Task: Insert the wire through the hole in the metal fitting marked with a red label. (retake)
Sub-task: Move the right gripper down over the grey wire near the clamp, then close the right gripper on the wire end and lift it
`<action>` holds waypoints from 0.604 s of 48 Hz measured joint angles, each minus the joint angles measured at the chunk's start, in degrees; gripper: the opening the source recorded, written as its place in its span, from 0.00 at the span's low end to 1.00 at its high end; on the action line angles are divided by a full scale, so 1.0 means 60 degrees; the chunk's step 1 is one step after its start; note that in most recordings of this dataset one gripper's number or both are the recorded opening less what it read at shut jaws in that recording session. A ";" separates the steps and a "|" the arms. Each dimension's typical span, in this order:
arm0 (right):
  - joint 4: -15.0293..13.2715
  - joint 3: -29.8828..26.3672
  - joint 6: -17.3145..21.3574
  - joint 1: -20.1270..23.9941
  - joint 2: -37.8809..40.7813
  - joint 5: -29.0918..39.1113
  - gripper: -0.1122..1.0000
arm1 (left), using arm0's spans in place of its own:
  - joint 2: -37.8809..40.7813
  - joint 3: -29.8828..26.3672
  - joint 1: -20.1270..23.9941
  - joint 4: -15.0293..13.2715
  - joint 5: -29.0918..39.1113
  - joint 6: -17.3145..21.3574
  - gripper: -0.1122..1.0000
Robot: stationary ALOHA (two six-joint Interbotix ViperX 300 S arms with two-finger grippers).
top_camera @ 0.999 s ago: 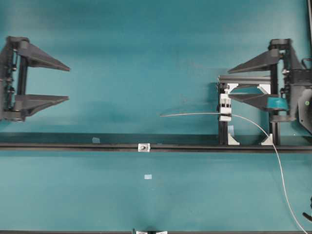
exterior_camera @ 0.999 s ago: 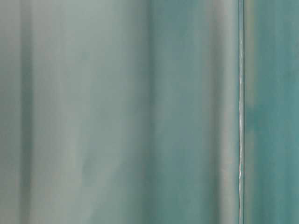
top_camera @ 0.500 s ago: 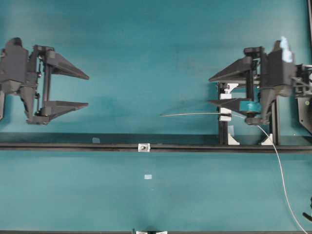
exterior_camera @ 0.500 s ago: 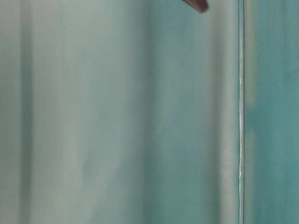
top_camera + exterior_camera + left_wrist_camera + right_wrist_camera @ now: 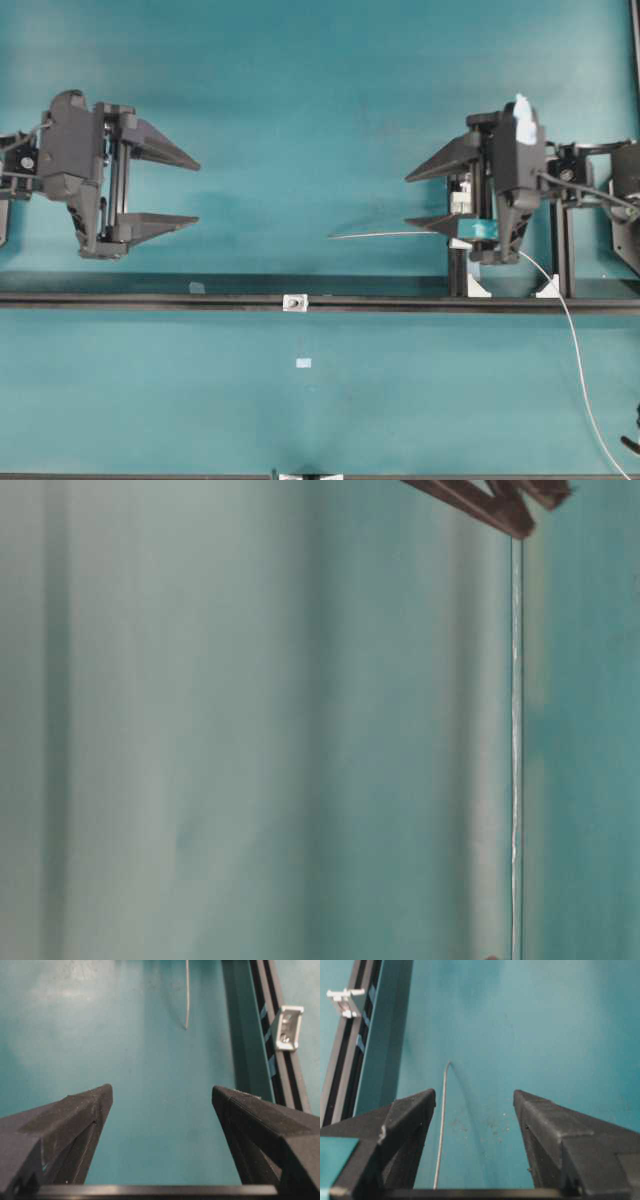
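Teal table, black rail across it. Left gripper gapes wide, empty. Right gripper spread too, holding nothing; the wire runs just under its lower finger. The metal fitting sits on the rail; its label is unreadable, perhaps too small.

A flat teal worktop fills every view, evenly lit with soft shadows. A black rail crosses it from side to side.
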 measured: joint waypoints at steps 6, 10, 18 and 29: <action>0.0000 -0.0132 0.0000 0.0044 0.0381 0.0000 0.75 | 0.0132 -0.0044 0.0015 0.0000 -0.0015 0.0000 0.70; 0.0000 -0.0234 0.0015 0.0073 0.0659 -0.0015 0.75 | 0.0190 -0.0059 0.0015 0.0000 -0.0029 0.0000 0.70; 0.0000 -0.0425 0.0015 0.0103 0.1069 -0.0015 0.75 | 0.0220 -0.0059 0.0015 0.0000 -0.0029 0.0000 0.70; 0.0000 -0.0674 0.0000 0.0132 0.1538 -0.0015 0.75 | 0.0220 -0.0059 0.0015 0.0015 -0.0029 0.0000 0.70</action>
